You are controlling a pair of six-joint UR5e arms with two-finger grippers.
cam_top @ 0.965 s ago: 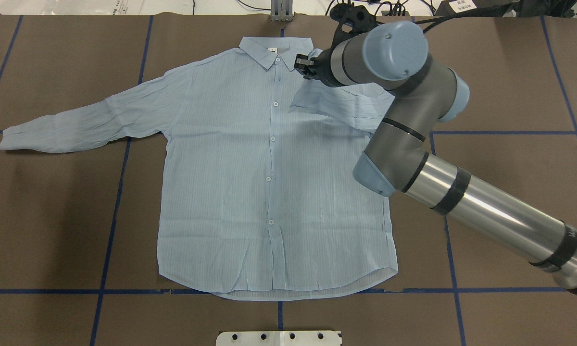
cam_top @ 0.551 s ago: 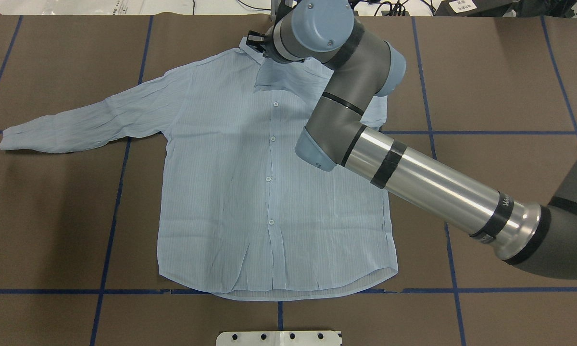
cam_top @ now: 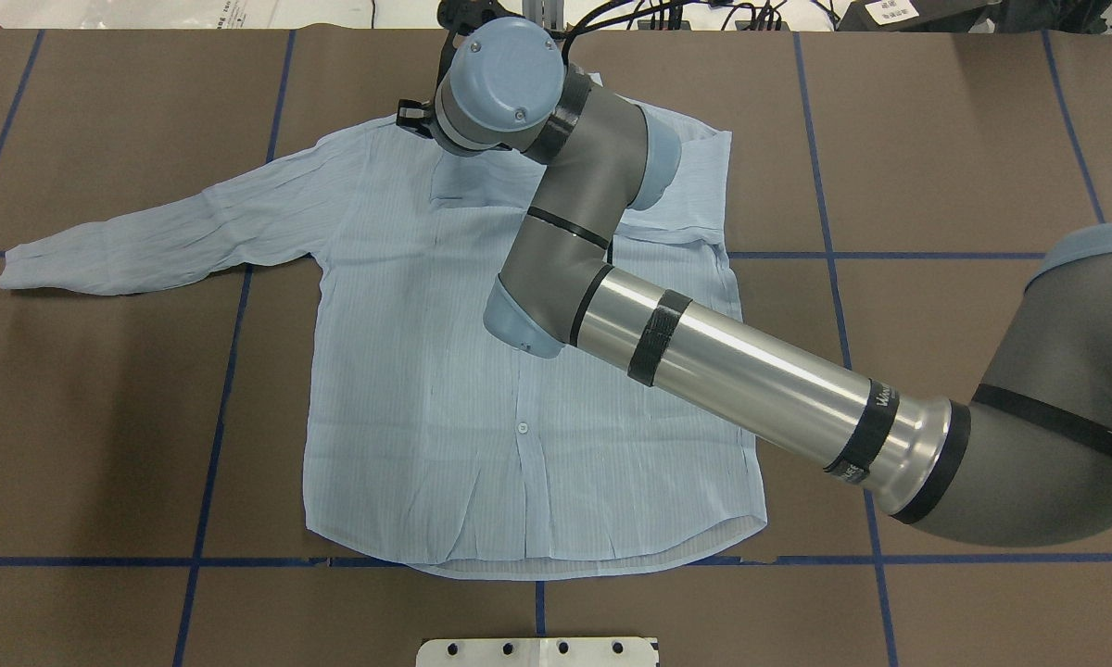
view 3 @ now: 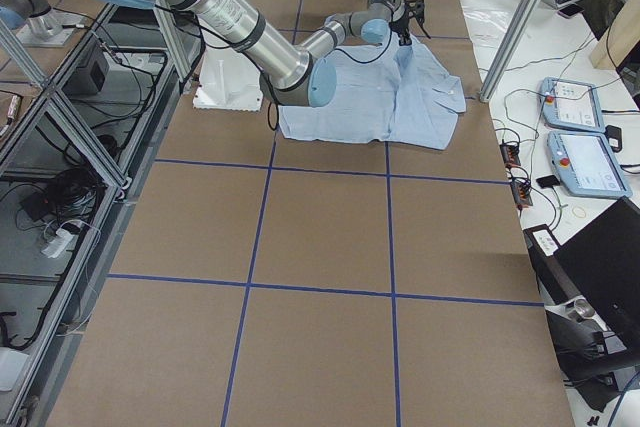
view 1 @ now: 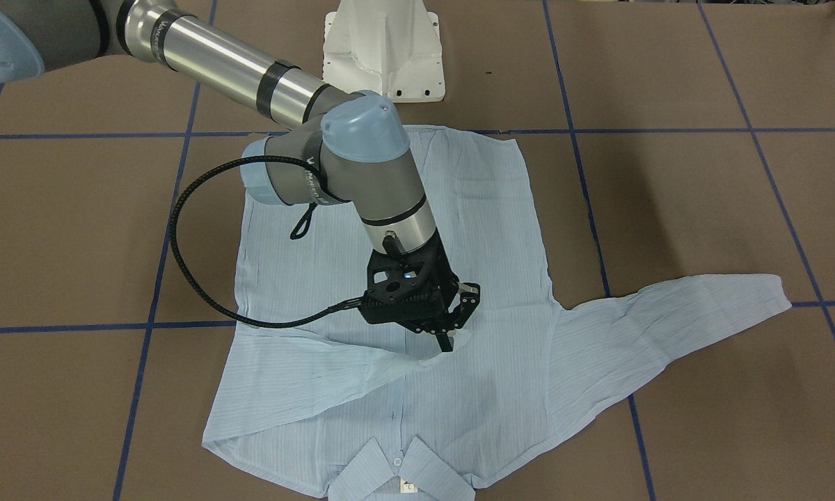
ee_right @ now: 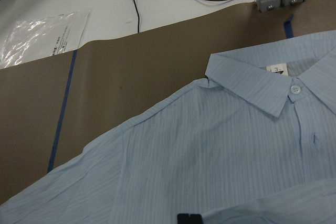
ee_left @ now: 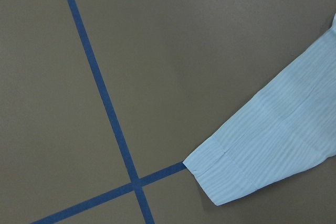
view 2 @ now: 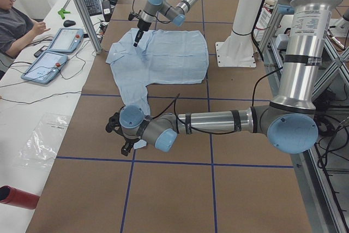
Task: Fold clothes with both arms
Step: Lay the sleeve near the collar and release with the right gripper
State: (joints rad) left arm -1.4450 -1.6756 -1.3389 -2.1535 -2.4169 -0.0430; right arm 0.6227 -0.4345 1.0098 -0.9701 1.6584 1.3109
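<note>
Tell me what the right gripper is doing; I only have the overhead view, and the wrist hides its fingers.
Observer: The front-facing view shows the right gripper shut on the end of the folded sleeve, low over the shirt front.
Operator: And the left arm? It's outside my frame.
Observer: The left-side view shows the left gripper above the end of the outstretched sleeve.
Operator: Is that cuff flat?
Observer: Its wrist camera shows the cuff lying flat beside a blue tape crossing.
</note>
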